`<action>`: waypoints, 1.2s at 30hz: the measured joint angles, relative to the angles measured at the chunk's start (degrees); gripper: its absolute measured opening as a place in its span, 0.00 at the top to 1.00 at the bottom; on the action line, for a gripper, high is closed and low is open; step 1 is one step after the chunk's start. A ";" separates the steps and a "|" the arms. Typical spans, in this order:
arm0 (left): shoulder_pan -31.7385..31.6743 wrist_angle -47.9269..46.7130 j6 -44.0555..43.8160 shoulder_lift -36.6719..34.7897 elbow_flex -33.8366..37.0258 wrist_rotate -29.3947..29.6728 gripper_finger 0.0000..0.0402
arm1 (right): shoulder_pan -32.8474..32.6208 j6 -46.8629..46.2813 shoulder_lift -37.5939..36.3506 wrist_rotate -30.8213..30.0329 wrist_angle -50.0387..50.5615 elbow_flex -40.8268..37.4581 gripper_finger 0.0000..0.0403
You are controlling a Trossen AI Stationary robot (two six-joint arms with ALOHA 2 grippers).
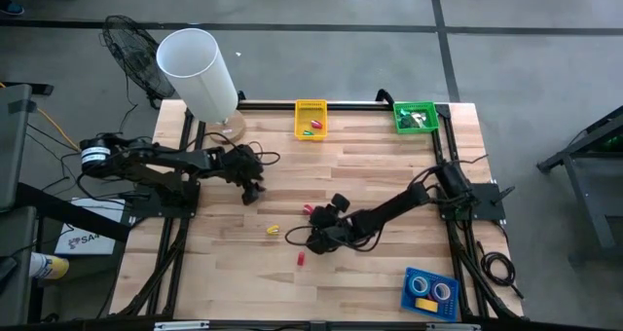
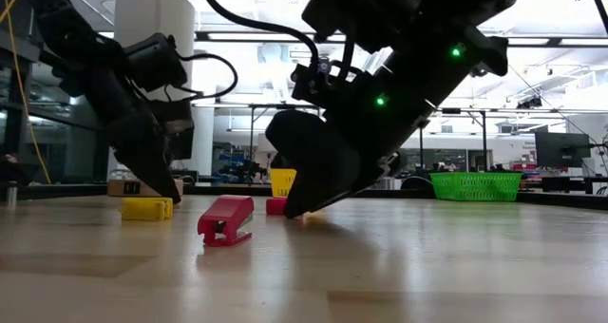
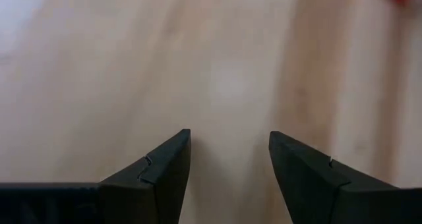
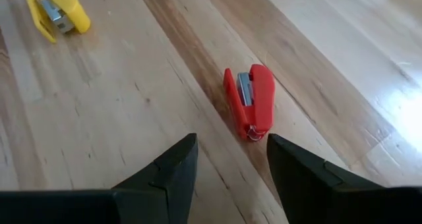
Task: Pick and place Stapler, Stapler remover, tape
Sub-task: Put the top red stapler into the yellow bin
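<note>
While I look down from above, my right gripper (image 1: 313,241) sits low at mid-table, the red stapler (image 1: 302,260) just beside it and the yellow stapler (image 1: 274,230) near; tape rolls (image 1: 421,285) lie in the blue tray (image 1: 429,293). At table height, the red stapler (image 2: 226,219) lies apart from my fingers. My left gripper (image 3: 229,159) gapes empty over bare wood. My right jaws stand open, the red stapler (image 4: 250,99) just ahead.

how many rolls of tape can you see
2, both in the blue tray at the table's near right corner: one tape roll toward the tray's left side, the other tape roll to its right. More could be hidden behind the arms.
</note>
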State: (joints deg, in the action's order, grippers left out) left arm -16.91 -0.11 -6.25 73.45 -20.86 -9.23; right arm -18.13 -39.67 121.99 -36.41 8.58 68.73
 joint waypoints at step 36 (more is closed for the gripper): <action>0.09 0.37 1.50 -0.04 -0.02 -4.77 0.50 | 7.19 20.07 -0.15 15.09 -4.92 -0.11 0.69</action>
State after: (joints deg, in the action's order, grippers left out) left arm -16.82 0.26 -4.75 73.41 -20.88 -14.00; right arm -10.94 -19.60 121.84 -21.32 3.66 68.62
